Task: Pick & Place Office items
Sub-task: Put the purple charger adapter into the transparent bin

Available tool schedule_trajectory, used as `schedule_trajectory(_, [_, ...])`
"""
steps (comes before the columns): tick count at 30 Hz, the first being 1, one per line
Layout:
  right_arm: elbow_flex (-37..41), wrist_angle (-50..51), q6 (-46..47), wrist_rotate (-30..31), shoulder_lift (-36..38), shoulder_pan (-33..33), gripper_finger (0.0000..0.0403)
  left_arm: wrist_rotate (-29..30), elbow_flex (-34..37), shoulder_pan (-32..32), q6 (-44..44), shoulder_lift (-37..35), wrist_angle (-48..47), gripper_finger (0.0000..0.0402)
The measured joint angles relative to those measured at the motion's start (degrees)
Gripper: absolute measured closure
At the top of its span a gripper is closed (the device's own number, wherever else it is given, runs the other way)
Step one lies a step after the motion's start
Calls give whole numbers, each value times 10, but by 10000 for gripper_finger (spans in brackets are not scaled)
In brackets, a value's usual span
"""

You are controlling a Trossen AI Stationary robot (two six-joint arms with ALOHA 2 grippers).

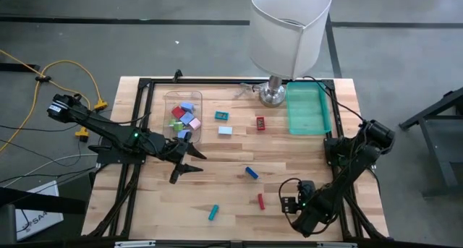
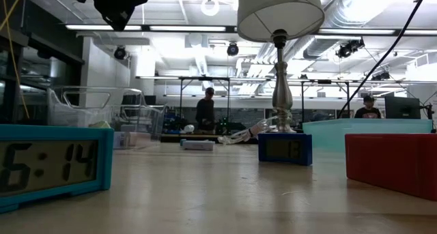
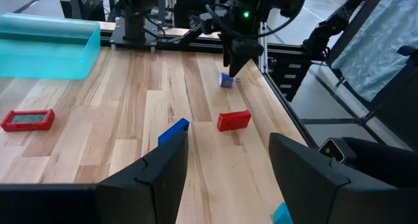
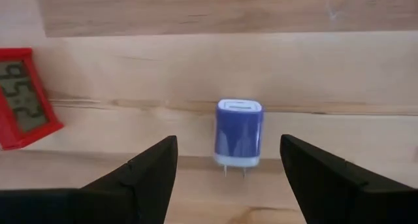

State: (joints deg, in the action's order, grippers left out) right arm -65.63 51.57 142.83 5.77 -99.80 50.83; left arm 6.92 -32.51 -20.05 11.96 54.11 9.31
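A small blue plug block (image 4: 239, 139) lies flat on the wooden table, its two prongs toward the camera. My right gripper (image 4: 228, 145) points down over it, open, one finger on each side with a gap to both; from the left wrist it shows as (image 3: 234, 62) above the block (image 3: 226, 80). My left gripper (image 3: 228, 145) hangs open and empty above the table's left middle (image 1: 189, 163). Loose on the table lie a blue piece (image 1: 251, 173), a red piece (image 1: 260, 200), a teal piece (image 1: 213, 212), a red clock (image 1: 260, 122), a teal clock (image 1: 222, 116) and a light blue block (image 1: 225, 130).
A clear bin (image 1: 171, 97) at the far left holds several small pieces. A teal tray (image 1: 307, 125) stands at the far right, next to the white-shaded lamp (image 1: 289, 31). A black frame (image 1: 145, 89) runs round the table. People stand in the room beyond.
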Motion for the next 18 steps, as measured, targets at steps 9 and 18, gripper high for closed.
schedule_trajectory(9, [0,-25,1,-14,-37,-2,145,0,0,0,0,0,2,194])
schedule_trajectory(18, [0,-29,5,-34,-49,-2,145,0,0,0,0,0,2,194])
